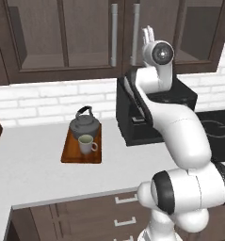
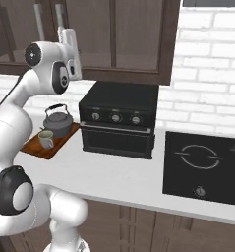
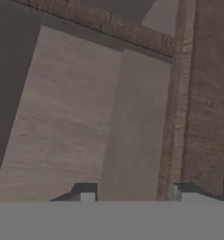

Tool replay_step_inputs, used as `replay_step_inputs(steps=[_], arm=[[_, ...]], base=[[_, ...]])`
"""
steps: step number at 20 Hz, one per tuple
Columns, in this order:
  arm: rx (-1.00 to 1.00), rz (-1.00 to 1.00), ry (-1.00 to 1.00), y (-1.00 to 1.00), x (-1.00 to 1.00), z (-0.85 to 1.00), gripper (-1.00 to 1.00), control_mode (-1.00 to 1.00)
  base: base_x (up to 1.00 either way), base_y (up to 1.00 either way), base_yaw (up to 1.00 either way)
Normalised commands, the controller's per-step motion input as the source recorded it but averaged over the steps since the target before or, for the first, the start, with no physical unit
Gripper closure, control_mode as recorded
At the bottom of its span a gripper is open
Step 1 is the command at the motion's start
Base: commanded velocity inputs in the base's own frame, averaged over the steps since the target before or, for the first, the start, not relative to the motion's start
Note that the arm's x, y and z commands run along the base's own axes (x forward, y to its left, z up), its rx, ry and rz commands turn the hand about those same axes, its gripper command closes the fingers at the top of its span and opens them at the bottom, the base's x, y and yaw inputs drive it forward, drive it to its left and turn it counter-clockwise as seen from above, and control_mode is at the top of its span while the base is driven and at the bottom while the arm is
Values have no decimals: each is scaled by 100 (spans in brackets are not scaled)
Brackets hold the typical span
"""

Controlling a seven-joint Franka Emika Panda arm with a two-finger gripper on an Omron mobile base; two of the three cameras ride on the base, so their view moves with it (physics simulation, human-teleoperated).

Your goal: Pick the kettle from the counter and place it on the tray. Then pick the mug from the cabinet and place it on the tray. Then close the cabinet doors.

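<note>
The dark grey kettle (image 1: 84, 124) (image 2: 57, 123) stands on the far end of the reddish-brown tray (image 1: 71, 154) (image 2: 61, 140). The pale mug (image 1: 87, 144) (image 2: 45, 139) stands on the tray in front of it. The tray lies on the pale counter (image 1: 34, 160). Above, the cabinet doors (image 1: 62, 37) look shut, with their grey bar handles (image 1: 135, 35) side by side. My gripper (image 1: 148, 35) (image 2: 70, 42) (image 3: 134, 193) is raised in front of the right door, just right of its handle. Its fingertips (image 3: 85, 192) stand apart with nothing between them, facing the glass panel.
A black toaster oven (image 1: 151, 113) (image 2: 119, 120) sits on the counter right of the tray, under my arm. A black cooktop (image 2: 202, 165) lies farther right. White brick wall runs behind. Dark drawers with white handles (image 1: 125, 200) are below the counter edge.
</note>
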Motion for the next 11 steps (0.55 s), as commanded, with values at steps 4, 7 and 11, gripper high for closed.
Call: replay_step_inputs(steps=[4, 7, 11], arm=[[0, -16, 8, -10, 51, -10, -100, -100], [0, -12, 2, -23, 22, -16, -100, -100], [0, -8, 0, -27, 7, -17, -100, -100]], base=[[0, 0, 0], [0, 0, 0], [0, 0, 0]])
